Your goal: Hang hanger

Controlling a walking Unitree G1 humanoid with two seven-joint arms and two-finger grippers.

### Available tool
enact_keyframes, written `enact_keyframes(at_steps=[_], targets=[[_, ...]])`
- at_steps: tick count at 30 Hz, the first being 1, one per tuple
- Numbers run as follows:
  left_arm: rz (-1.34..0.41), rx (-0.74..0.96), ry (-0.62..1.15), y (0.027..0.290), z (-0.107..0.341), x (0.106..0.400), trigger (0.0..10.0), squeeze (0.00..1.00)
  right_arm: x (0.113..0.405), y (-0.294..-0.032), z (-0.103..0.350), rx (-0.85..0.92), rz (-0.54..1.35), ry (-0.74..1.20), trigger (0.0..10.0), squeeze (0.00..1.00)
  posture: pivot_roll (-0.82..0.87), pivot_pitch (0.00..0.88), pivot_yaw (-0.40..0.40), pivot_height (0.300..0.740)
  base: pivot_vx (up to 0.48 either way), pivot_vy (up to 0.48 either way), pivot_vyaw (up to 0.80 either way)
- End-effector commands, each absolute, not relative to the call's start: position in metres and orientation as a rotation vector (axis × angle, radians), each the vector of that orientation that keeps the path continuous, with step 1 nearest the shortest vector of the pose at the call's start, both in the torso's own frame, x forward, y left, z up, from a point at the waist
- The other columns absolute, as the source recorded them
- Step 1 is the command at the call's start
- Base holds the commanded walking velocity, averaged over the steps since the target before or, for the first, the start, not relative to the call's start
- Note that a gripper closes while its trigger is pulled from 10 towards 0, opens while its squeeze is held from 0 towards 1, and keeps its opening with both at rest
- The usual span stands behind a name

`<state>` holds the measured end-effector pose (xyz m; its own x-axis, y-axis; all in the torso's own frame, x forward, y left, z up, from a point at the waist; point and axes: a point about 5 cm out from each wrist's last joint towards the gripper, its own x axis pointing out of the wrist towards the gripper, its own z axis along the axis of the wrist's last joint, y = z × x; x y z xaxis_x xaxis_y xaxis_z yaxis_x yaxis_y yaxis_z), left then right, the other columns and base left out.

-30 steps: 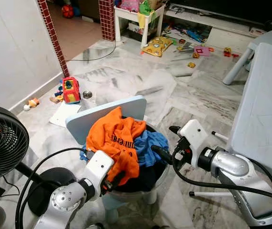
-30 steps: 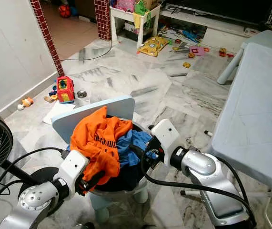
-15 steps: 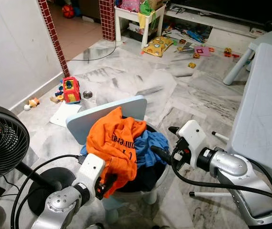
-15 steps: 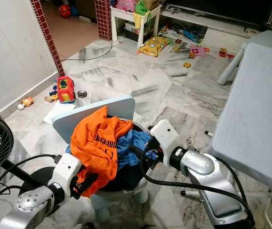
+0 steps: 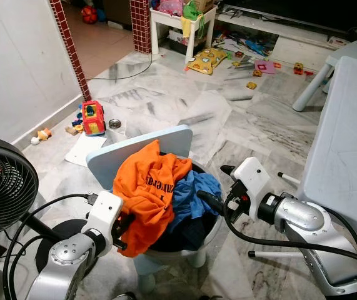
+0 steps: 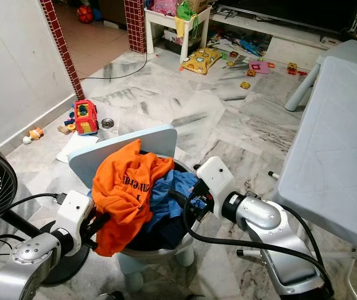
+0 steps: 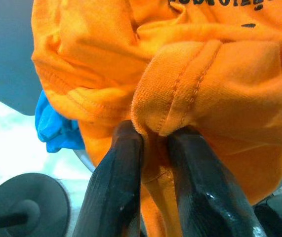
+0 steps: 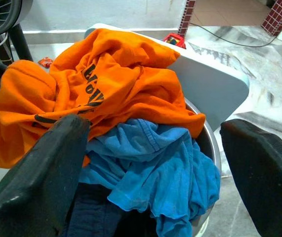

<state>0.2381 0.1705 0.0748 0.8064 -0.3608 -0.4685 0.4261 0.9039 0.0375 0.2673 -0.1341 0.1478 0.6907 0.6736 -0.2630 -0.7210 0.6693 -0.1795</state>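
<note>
Fingers of my left gripper pinch a hemmed fold of the orange T-shirt, low and left of centre, draped over the metal laundry basin's near rim. My right gripper hangs spread wide over the blue garment at the basin's right edge. Bare marble floor lies beyond.

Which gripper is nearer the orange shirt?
Left. The left gripper is shut on the orange shirt; the right gripper hangs open beside the basin, over the blue garment.
</note>
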Motion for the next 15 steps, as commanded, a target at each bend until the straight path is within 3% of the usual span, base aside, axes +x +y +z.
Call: enact_keyframes(at_steps=[1,15], targets=[[-0.406,0.116,0.47,0.173,0.073,0.239,0.0,0.0,0.267,-0.132,0.148,-0.289,0.804,0.179,10.0,0.0,-0.11,0.13,-0.049,0.74,0.0,0.0,0.0],[-0.335,0.106,0.391,0.184,0.082,0.251,0.0,0.0,0.268,-0.131,0.147,-0.288,0.807,0.176,10.0,0.0,-0.11,0.125,-0.051,0.74,0.0,0.0,0.0]])
